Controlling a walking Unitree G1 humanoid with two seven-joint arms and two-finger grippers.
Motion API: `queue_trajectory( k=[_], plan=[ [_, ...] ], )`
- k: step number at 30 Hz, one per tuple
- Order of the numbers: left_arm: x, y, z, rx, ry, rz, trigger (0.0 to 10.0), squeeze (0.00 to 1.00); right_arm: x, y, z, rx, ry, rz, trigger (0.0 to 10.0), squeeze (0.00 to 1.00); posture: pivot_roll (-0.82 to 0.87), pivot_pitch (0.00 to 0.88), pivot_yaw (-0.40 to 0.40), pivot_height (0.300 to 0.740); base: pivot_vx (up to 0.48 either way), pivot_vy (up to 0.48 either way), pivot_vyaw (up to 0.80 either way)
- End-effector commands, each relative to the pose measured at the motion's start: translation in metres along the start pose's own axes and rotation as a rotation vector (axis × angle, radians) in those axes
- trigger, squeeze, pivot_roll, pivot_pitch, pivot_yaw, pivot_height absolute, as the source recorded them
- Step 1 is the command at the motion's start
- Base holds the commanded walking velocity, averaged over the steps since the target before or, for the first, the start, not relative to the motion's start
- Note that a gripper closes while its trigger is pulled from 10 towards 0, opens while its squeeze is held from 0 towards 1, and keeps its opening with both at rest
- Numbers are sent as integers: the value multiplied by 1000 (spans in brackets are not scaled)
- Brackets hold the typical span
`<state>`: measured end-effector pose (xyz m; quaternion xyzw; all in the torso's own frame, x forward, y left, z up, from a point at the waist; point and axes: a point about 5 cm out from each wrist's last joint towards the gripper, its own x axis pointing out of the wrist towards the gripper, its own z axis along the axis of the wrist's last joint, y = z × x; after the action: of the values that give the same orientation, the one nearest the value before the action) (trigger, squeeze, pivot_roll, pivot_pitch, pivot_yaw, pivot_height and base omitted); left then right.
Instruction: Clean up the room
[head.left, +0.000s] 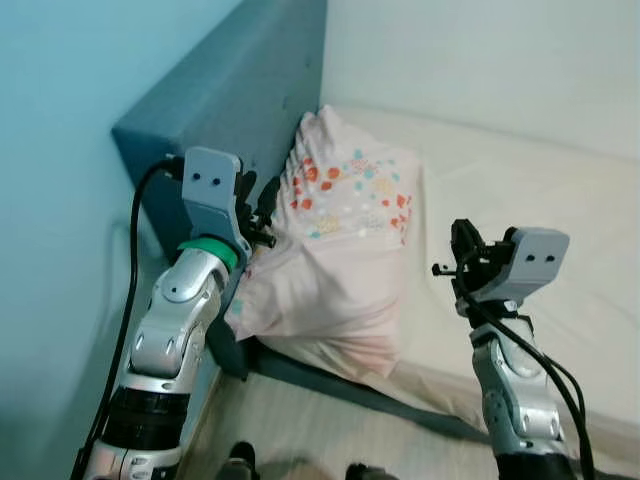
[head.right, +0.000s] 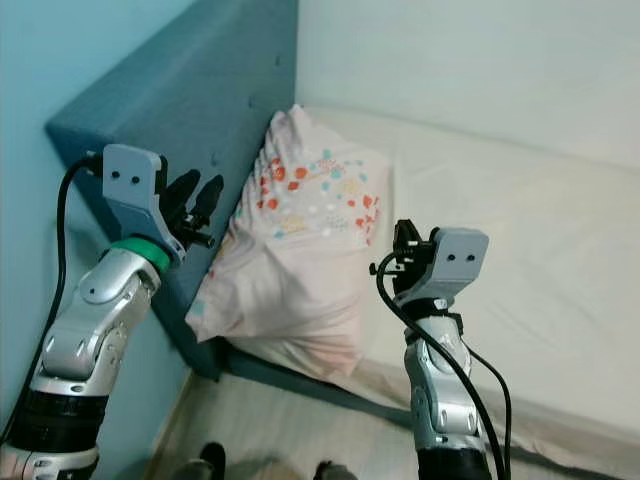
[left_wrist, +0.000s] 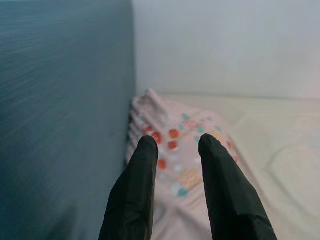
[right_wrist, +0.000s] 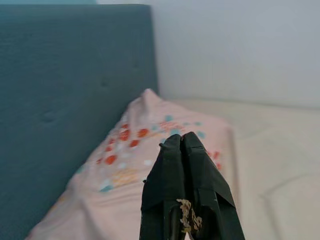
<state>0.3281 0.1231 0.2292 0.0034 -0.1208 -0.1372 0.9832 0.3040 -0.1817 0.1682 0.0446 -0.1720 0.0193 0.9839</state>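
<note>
Pink pillow (head.left: 335, 260): pale pink cotton-looking case with a patch of red, orange and teal dots near its upper end. It lies at the head of the bed, leaning against the headboard, with its lower end hanging over the mattress edge towards the floor.

Headboard (head.left: 240, 80): padded teal-blue fabric (a couple of button dimples show on it in the right wrist view), meeting the pale wall in the corner behind the pillow's top.

Mattress (head.left: 520, 190): covered in a cream sheet, a bit rumpled, stretching away to the right of the pillow.

Left gripper (head.right: 195, 205): raised just beside the headboard, at the pillow's left edge. Its two black fingers (left_wrist: 137, 195) are spread with a clear gap between them and nothing in that gap; the dotted part of the pillow lies just beyond the tips. Can't tell from the head views whether the tips touch the fabric.

Right gripper (right_wrist: 182, 145): held up over the mattress, just to the right of the pillow and apart from it. Fingers pressed together, holding nothing, pointing towards the pillow and the headboard corner.

Floor (head.left: 330, 430): light wood-look planks along the bed's near side, with the robot's dark feet at the bottom edge.

Wall (head.left: 60, 200): light blue on the robot's left, next to the headboard's end.
</note>
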Motion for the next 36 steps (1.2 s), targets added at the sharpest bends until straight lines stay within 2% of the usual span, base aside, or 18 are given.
queue_trajectory(
  k=[1,30,36],
  plan=[
    [-1,0,-4,-2,13,0,10000,0,-3,-1,-5,9,12,-8,10000,0,47,121,-6,701,-330,0,0],
    [-2,2,-6,0,18,4,10000,0,0,0,-9,18,19,1,10000,0,54,106,-6,701,-330,0,0],
    [-9,4,-29,-15,117,-2,10000,0,-7,-4,-29,18,105,-3,10000,0,61,91,-9,701,0,0,-758]
  ],
)
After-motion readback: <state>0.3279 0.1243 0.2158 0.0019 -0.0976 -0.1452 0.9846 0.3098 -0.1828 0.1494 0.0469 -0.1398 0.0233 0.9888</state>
